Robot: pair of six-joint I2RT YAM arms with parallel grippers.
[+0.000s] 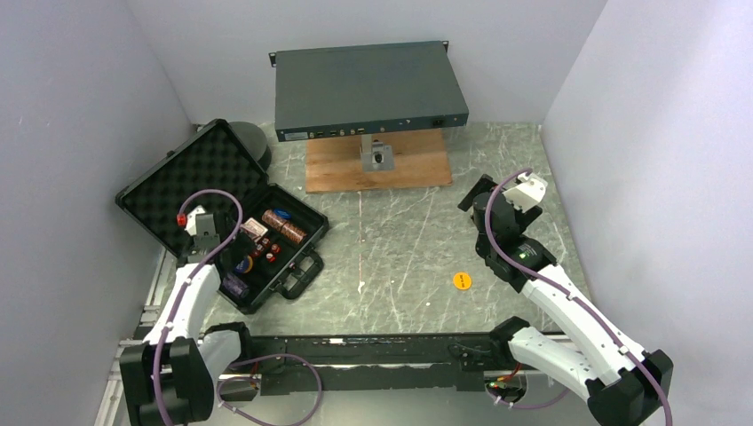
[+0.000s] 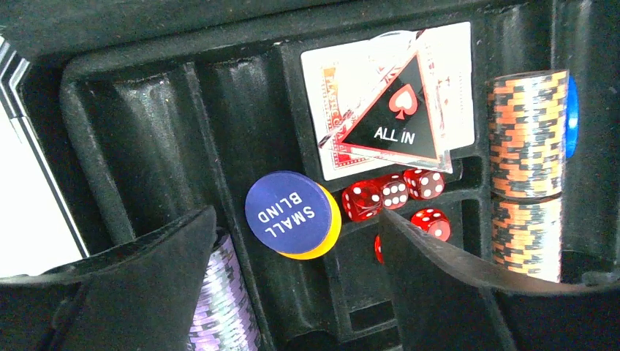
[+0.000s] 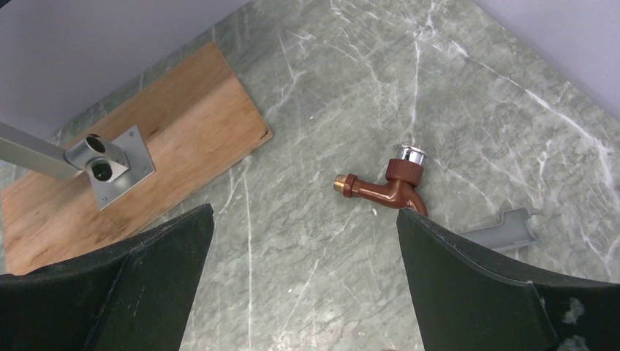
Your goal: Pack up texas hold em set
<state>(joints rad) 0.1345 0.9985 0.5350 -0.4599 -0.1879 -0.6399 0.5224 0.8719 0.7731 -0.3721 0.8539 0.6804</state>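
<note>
1. The right pincer (image 1: 475, 197) hangs toward the far right corner of the tabletop (image 1: 400, 257). Its dark fingers (image 3: 146, 278) are spread wide and hold nothing.
2. The left pincer (image 2: 296, 219) is also spread and empty. It sits low inside the open case (image 1: 178, 191) at the left edge, directly above a blue-on-yellow SMALL BLIND button (image 2: 289, 212).
3. Besides a brown tap and a grey plastic piece, I can see a loose yellow disc (image 1: 463, 280). It lies flat on the stone toward the near edge, right of the middle.
4. From the right pincer the disc lies back toward the near edge and slightly left, well apart from the case. I judge the right arm to be the nearer one.
5. The disc is round, so it has no long axis and any approach angle should do. It is thin and lies on a hard surface, so the pinch probably has to catch its rim.
6. The tabletop looks like smooth grey-green stone with pale veins.
7. The case is black, with egg-crate foam in the lid and a moulded tray.
8. In the tray:
   - glossy red dice (image 2: 380, 194)
   - a ridged orange-and-black chip stack (image 2: 528, 131)
   - cards (image 2: 325, 88) under a clear ALL IN triangle (image 2: 395, 117)
</note>
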